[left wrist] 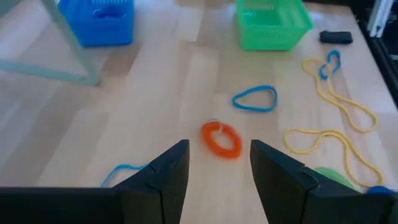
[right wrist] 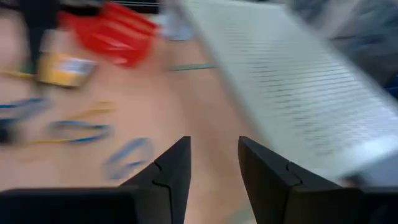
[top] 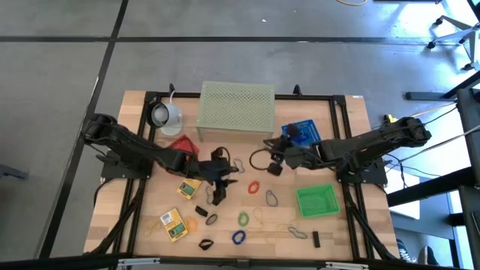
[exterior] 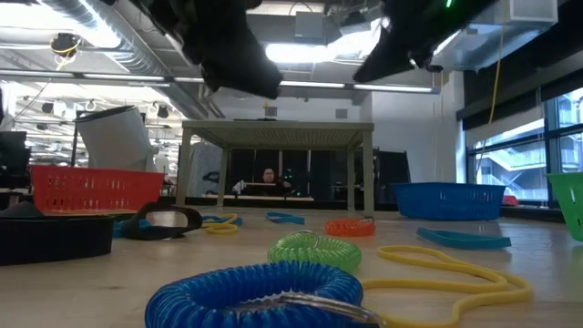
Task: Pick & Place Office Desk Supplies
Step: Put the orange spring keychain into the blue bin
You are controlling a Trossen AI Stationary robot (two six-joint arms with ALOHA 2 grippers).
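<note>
The left hand (top: 218, 182) is held above the middle of the desk (top: 135, 150), just beside a yellow printed packet (top: 189, 187). In its wrist view its fingers (left wrist: 166, 177) are seen spread apart with nothing between them, and an orange coiled loop (left wrist: 221, 138) is seen on the wood beyond the gap, not touched. A blue loop (left wrist: 255, 99) is seen farther on, and a long yellow cord (left wrist: 336, 118) is laid in bends near it.

The right hand (top: 273, 162) is held near the front edge of the pale green perforated stand (top: 236, 109), close to a black looped cable (top: 258, 159). In its wrist view its fingers (right wrist: 172, 174) are seen parted and nothing is gripped; the picture is blurred, so the loops on the desk below cannot be told apart there.

The supplies are scattered over the front half of the desk: a second yellow packet (top: 172, 223), a green loop (top: 244, 218), a dark blue loop (top: 238, 237), a red loop (top: 253, 187), and black clips near the front edge (top: 205, 244). A green basket (top: 317, 202) is placed at the right, a blue basket (top: 301, 132) beside the stand, and a red basket (top: 180, 145) to the stand's left. A white cup (top: 166, 115) is stood at the back left corner
</note>
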